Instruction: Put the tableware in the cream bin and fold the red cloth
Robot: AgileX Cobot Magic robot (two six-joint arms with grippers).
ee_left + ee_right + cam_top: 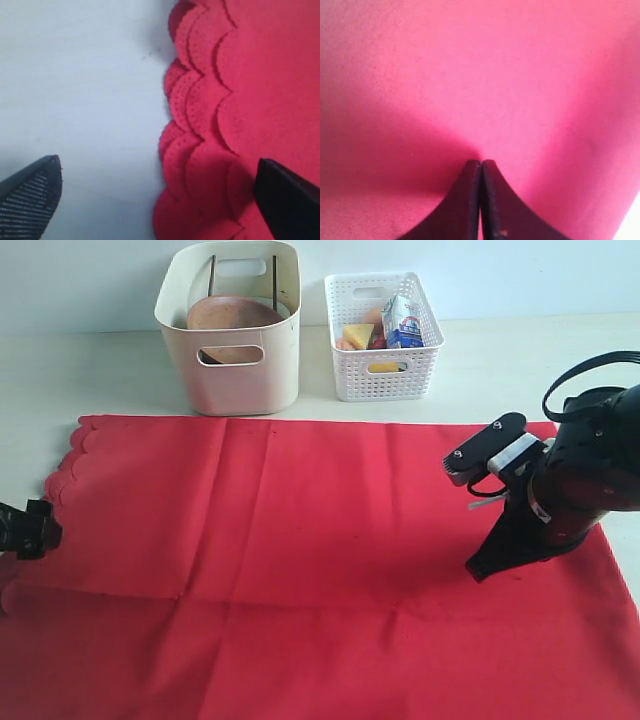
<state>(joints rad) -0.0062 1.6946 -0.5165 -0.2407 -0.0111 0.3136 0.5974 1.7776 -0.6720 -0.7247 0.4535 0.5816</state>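
Note:
The red cloth (300, 560) lies spread flat over the table, its scalloped edge (185, 130) at the left. My left gripper (30, 530) hovers at that edge, open (157, 161): one finger is over the bare table and the other over the cloth. My right gripper (478, 570) is shut with its tips (481, 162) pressed down on the cloth's right part; I see no fabric between the jaws. The cream bin (245, 380) stands at the back. It holds the round wooden plate (232, 315) and the dark chopsticks (274, 280). Other tableware is hidden.
A white lattice basket (385, 375) stands right of the bin with a blue-white carton (403, 322) and yellow cheese (358, 335) in it. Bare pale table (90, 370) runs along the back and down the left side.

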